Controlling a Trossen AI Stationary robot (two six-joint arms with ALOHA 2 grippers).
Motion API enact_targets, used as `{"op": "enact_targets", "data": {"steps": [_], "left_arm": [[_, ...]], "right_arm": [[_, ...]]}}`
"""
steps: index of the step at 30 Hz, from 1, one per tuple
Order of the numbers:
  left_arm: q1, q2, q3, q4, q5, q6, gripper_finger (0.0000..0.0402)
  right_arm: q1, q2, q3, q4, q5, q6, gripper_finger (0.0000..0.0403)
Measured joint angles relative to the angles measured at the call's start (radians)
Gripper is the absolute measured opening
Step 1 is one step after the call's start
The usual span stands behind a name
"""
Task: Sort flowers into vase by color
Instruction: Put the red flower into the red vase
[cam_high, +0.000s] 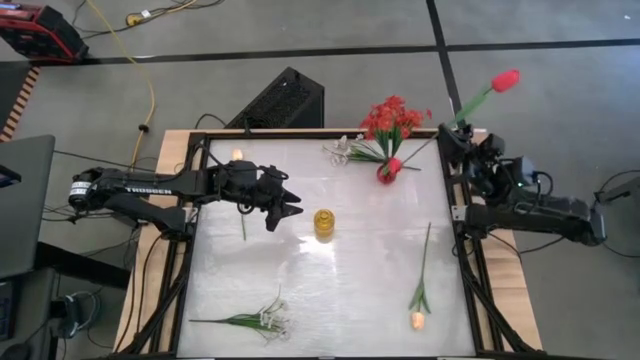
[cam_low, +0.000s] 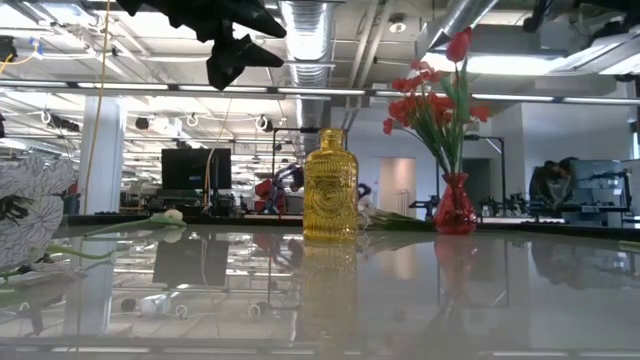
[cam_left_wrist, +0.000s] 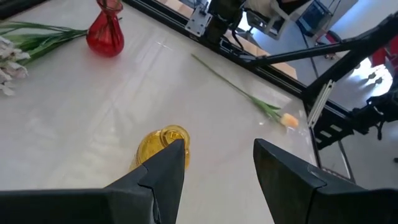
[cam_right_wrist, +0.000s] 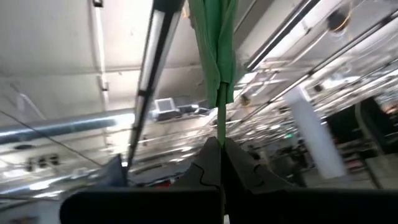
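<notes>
My right gripper (cam_high: 452, 132) is at the table's far right corner, shut on a red tulip (cam_high: 505, 80) whose bloom sticks out past the table edge. A red vase (cam_high: 388, 170) with red flowers (cam_high: 392, 118) stands nearby, and white flowers (cam_high: 345, 152) lie beside it. A yellow vase (cam_high: 323, 222) stands mid-table. My left gripper (cam_high: 285, 205) hovers open just left of it, with the yellow vase (cam_left_wrist: 163, 146) showing beyond one finger. A peach tulip (cam_high: 418, 318) and a white spray (cam_high: 262, 320) lie near the front edge. My right gripper pinches the tulip's green stem (cam_right_wrist: 221, 127) between its two fingers, just below the leaves (cam_right_wrist: 214, 50). The fingers slant upward. The flower is lifted clear of the table with its bloom (cam_high: 505, 80) uppermost. Its thin lower stem (cam_high: 420, 152) trails toward the red vase.
A thin stem (cam_high: 243, 225) lies under my left arm, with a small pale bud (cam_high: 237, 153) at the far left. A black box (cam_high: 285, 100) sits behind the table. The table's metal frame (cam_high: 462, 250) runs along its right edge.
</notes>
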Motion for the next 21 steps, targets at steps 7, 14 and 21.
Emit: {"op": "enact_targets", "data": {"steps": [7, 14, 21], "left_arm": [[0.0, 0.0, 0.0, -0.009, 0.0, -0.023, 0.0179], [0.0, 0.0, 0.0, -0.011, 0.001, -0.003, 0.0179], [0.003, 0.0, 0.0, -0.011, 0.001, 0.027, 0.0179]], "right_arm": [[-0.036, -0.005, 0.028, 0.031, -0.047, 0.149, 0.0024], [-0.036, -0.005, 0.07, 0.022, -0.008, 0.043, 0.0025], [-0.05, 0.021, 0.015, -0.078, 0.228, -0.133, 0.0025]]}}
